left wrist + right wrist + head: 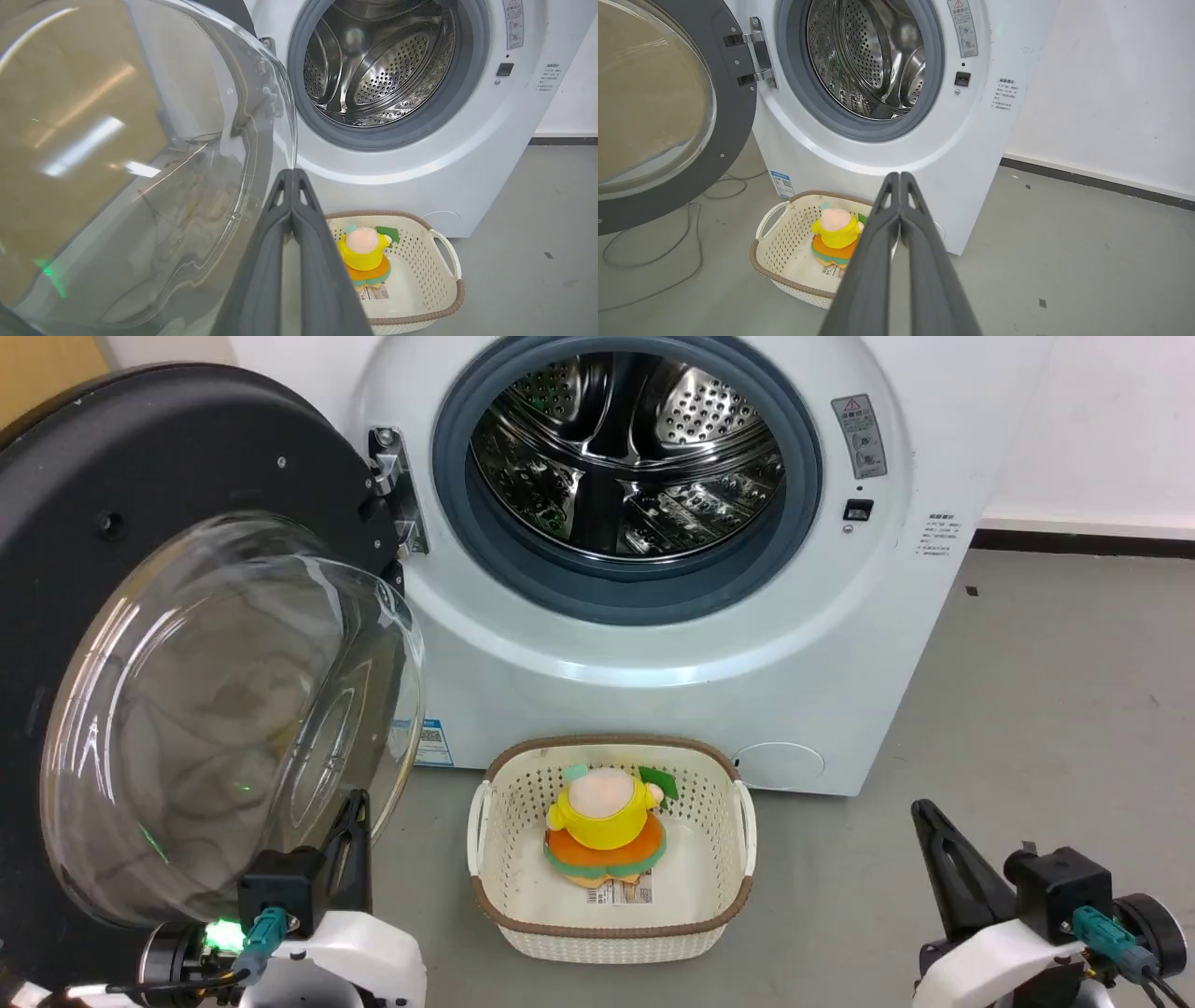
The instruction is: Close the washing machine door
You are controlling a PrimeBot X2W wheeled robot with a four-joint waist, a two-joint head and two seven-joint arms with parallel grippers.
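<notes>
The washing machine door (140,523) is standing wide open, swung out on its metal hinge (397,485) to 9 o'clock of the washing machine (653,653). Its matte inner face is turning toward the head camera, and its clear glass bowl window (224,709) is bulging outward. At 12 o'clock in the head view, the perforated steel drum (625,457) is lying exposed inside the grey rubber gasket (794,504). A small blue sticker (431,742) is showing low on the white front, just at 3 o'clock of the window's edge.

On the grey floor (1027,709), at 6 o'clock of the drum opening, a cream perforated basket (616,933) is sitting just in front of the machine. It is holding a yellow and orange plush toy (607,821).

The left pincer (355,803) is sitting at 7 o'clock in the head view. Its two dark fingers are pressing together with nothing between them. Its tip is hanging right at the lower rim of the glass window; whether it is touching cannot be told. The right pincer (924,812) is waiting at 5 o'clock, well apart from the door. Its fingers are likewise meeting along their length and gripping nothing. In the right wrist view, a thin cable (654,261) is trailing across the floor beneath the open door.
</notes>
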